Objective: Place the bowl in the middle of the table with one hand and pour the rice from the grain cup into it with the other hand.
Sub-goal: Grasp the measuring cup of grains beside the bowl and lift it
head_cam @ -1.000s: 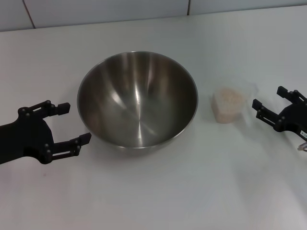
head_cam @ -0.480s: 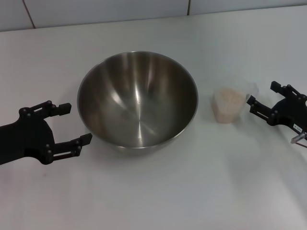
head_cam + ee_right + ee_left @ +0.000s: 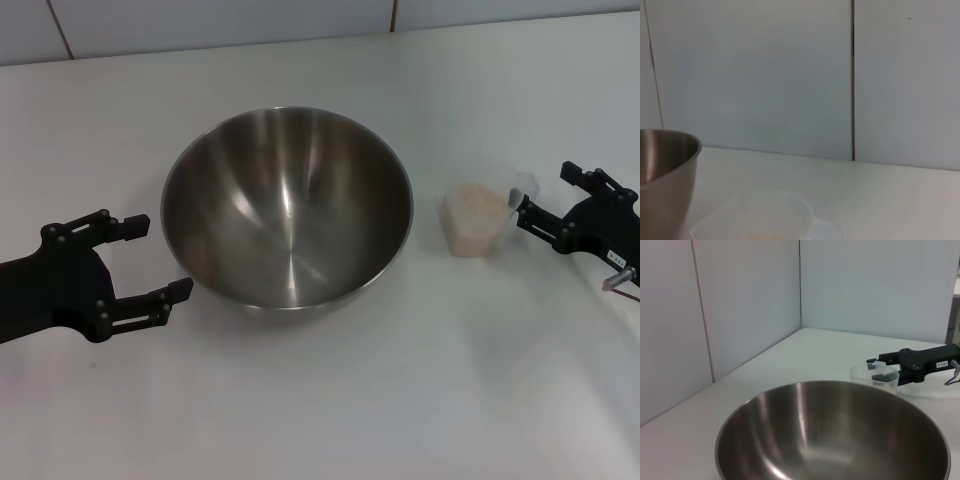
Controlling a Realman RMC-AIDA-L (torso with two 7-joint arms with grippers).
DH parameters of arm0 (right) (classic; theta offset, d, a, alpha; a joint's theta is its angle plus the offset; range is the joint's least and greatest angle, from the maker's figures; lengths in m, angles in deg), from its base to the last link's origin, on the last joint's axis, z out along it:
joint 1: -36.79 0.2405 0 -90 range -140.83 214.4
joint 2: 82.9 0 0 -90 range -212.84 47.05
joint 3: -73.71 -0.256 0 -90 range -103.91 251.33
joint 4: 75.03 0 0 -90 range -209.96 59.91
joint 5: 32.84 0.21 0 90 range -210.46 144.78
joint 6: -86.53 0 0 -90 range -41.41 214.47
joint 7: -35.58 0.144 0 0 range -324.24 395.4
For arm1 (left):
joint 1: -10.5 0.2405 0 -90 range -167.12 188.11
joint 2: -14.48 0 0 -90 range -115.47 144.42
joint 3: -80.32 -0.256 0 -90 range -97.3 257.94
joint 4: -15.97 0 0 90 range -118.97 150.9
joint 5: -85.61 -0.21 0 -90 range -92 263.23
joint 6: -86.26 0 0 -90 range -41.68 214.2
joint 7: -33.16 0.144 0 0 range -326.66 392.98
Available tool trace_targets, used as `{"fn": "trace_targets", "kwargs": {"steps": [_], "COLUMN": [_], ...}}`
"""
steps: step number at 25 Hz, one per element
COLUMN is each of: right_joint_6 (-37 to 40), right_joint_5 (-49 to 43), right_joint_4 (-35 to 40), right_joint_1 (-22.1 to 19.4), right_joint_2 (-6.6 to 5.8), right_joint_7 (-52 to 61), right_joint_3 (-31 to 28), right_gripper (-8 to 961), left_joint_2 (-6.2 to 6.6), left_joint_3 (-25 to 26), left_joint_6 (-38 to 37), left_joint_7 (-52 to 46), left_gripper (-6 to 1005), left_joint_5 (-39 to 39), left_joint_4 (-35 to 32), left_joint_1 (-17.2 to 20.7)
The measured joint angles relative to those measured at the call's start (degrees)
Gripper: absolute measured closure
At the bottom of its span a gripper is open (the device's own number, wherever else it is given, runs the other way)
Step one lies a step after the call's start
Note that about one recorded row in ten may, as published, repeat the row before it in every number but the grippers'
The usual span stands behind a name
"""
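Note:
The large steel bowl (image 3: 287, 210) stands empty near the middle of the white table (image 3: 330, 400). My left gripper (image 3: 166, 255) sits open just to its left, one fingertip close to the bowl's wall. To the bowl's right stands the clear grain cup (image 3: 478, 218), filled with pale rice (image 3: 476, 205). My right gripper (image 3: 542, 196) is open at the cup's right side, its fingertips level with the cup's rim. The left wrist view shows the bowl (image 3: 835, 435), the cup (image 3: 875, 376) and the right gripper (image 3: 875, 368) behind it. In the right wrist view are the bowl (image 3: 665, 170) and the cup (image 3: 760, 215).
A white panelled wall (image 3: 200, 25) runs along the table's far edge, with a seam where they meet. White tabletop lies in front of the bowl and between the bowl and the cup.
My right gripper has moved left, from a gap away to right beside the cup's rim. The left gripper, bowl and cup have stayed put.

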Motion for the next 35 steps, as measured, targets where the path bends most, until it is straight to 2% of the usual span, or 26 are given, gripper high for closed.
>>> {"fn": "trace_targets", "kwargs": {"steps": [13, 23, 30, 35], "right_joint_6": [3.8, 3.4, 2.7, 2.6], "right_joint_5": [2.5, 2.8, 2.8, 2.9], "right_joint_4": [0.3, 0.4, 0.0, -0.5], "right_joint_1": [-0.9, -0.8, -0.7, -0.9], "right_joint_2": [0.0, 0.0, 0.08, 0.15], "right_joint_7": [0.0, 0.0, -3.1, -4.5], "right_joint_3": [-0.1, 0.4, 0.1, 0.0], "right_gripper": [137, 137, 300, 510], "left_joint_2": [0.06, 0.09, 0.04, 0.02], "left_joint_3": [0.1, 0.2, 0.2, 0.2], "left_joint_6": [-0.1, -0.1, 0.0, 0.0], "left_joint_7": [0.0, -0.1, -0.1, -0.1], "left_gripper": [157, 157, 157, 157], "left_joint_5": [-0.1, -0.1, -0.1, -0.1], "left_joint_4": [1.4, 1.5, 1.5, 1.5], "left_joint_1": [-0.8, -1.0, -1.1, -1.2]}}
